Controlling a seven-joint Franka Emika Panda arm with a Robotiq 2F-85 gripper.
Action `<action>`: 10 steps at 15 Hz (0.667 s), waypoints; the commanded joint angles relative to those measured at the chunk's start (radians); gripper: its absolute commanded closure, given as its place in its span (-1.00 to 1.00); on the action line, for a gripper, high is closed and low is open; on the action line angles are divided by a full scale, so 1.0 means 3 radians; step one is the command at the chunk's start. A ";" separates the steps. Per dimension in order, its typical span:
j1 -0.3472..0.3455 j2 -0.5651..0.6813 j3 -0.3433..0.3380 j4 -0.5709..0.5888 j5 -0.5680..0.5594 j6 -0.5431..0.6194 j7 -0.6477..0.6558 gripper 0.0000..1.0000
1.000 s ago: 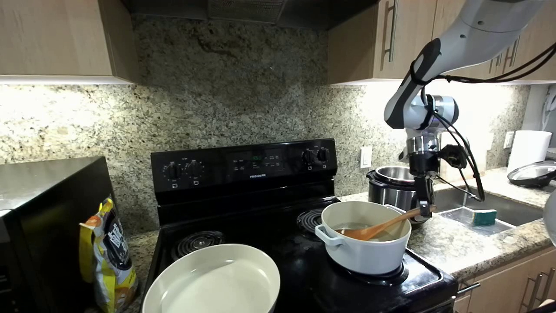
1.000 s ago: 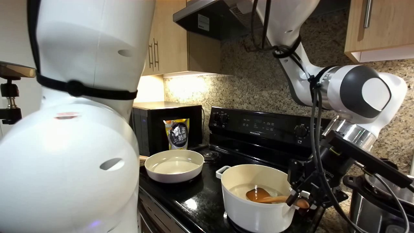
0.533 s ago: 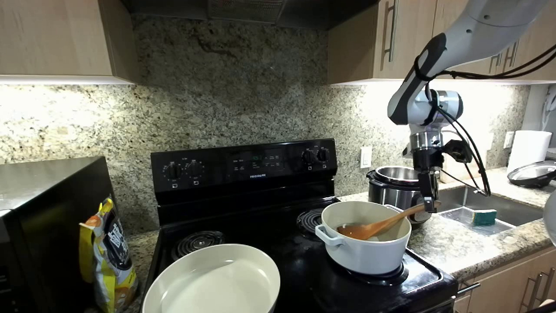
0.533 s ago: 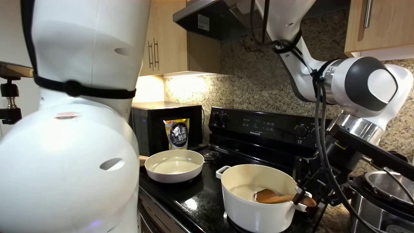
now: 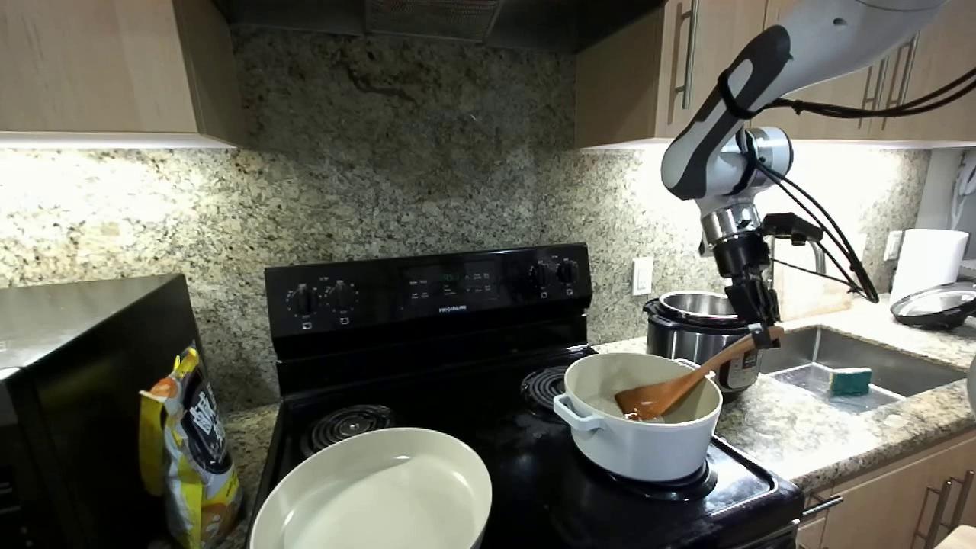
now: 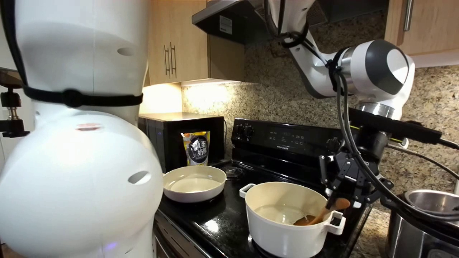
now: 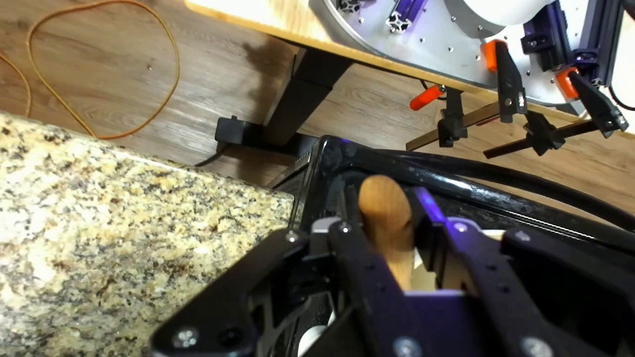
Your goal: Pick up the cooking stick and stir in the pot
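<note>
Cooking stick, one: wooden, light brown, tilted. I find its broad end down inside the pot and its handle slanting up past the rim. Whether the broad end touches the pot's floor, I cannot tell.

Pot, one: round, white outside, cream within, thick-walled. Stands upright on a coil of the black stove. Holds, besides the stick's broad end, a clear liquid.

Gripper, one, mine: pinching the cooking stick by its handle, jaws in against the wood from both sides. It hangs higher than the pot's rim, over to one side. In the wrist view I see the rounded handle end standing out between the jaws.

Pan, one: wide, shallow, pale. On the stove, apart from the pot, in both exterior views.

Steel cooker, one: black-collared, open-topped, on the speckled counter just beside the stove.

Packet, one: yellow and dark, upright in front of a black box-shaped appliance.

Sponge, one: green with a pale edge, at the sink.

Paper roll, one: white, upright, near a dark-rimmed lid.

Orange cable: looped on the wooden floor, seen from my wrist camera.
</note>
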 commanded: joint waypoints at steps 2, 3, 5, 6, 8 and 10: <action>0.0178 -0.0046 0.0132 0.0003 -0.0184 -0.0179 0.0834 0.80; 0.0215 -0.0025 0.0161 0.0027 -0.0174 -0.0241 0.0951 0.80; 0.0279 0.0044 0.0217 0.0094 -0.0151 -0.0379 0.1183 0.80; 0.0310 0.0080 0.0242 0.0130 -0.0134 -0.0441 0.1287 0.81; 0.0359 0.0163 0.0291 0.0224 -0.0120 -0.0583 0.1409 0.81; 0.0414 0.0251 0.0344 0.0324 -0.0144 -0.0760 0.1445 0.80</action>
